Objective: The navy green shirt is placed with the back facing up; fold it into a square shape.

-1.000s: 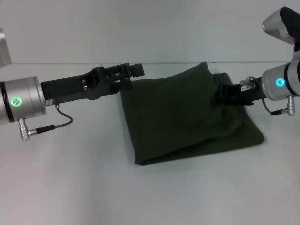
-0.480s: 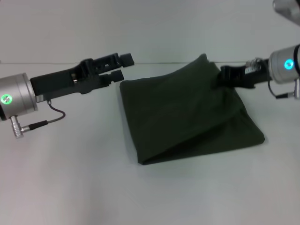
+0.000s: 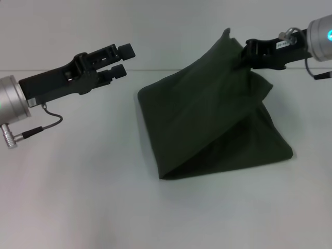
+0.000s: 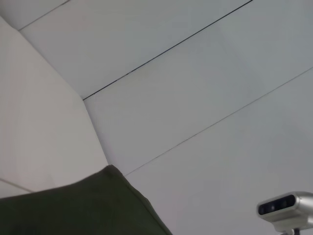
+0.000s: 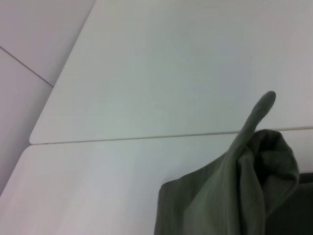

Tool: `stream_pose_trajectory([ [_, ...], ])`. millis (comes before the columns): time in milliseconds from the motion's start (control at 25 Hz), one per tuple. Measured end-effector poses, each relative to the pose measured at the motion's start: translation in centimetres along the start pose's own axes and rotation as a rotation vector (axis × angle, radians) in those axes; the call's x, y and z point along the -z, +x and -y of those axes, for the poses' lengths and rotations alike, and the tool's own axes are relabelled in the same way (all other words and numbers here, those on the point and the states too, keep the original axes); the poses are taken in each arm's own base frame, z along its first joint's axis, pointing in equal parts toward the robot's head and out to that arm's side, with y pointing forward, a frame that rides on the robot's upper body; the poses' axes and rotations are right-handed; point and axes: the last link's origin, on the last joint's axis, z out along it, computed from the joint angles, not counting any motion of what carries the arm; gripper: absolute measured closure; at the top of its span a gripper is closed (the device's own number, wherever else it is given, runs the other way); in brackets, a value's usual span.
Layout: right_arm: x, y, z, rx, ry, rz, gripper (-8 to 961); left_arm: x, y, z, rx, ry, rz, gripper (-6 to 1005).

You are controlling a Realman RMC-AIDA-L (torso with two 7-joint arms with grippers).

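The navy green shirt (image 3: 207,119) lies folded on the white table, its near edge flat and its far right corner pulled up into a peak. My right gripper (image 3: 248,54) is shut on that raised corner, holding it well above the table. My left gripper (image 3: 122,60) hangs open and empty in the air, left of the shirt's far left corner and apart from it. In the right wrist view the bunched shirt (image 5: 230,186) rises to a thin tip. Only a dark corner of the shirt (image 4: 73,205) shows in the left wrist view.
The white table (image 3: 78,197) runs out to the left and in front of the shirt, with a pale wall behind its far edge. A small grey camera unit (image 4: 283,209) shows in the left wrist view.
My right gripper has risen, lifting the shirt's far right corner off the table. My left gripper has lifted and drawn away to the left, clear of the fabric.
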Motion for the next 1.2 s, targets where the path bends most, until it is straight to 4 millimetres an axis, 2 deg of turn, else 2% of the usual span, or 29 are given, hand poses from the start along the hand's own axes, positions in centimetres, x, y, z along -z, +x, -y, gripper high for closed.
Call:
stream_pose_trajectory([
  [200, 0.3, 1.1, 1.0, -0.013, 0.054, -0.026, 918, 0.0, 0.2, -0.2, -0.008, -0.012, -0.014, 156],
  [360, -0.1, 2.2, 2.8, -0.03, 0.111, -0.04, 919, 0.0, 0.3, -0.1, -0.009, -0.01, -0.017, 156],
  [920, -2.7, 5.7, 7.2, -0.087, 0.185, -0.094, 918, -0.2, 0.1, 0.1, 0.007, -0.015, -0.035, 156],
  [1200, -2.6, 5.4, 7.9, -0.095, 0.21, -0.066, 878, -0.2, -0.1, 0.2, 0.012, -0.017, -0.037, 157],
])
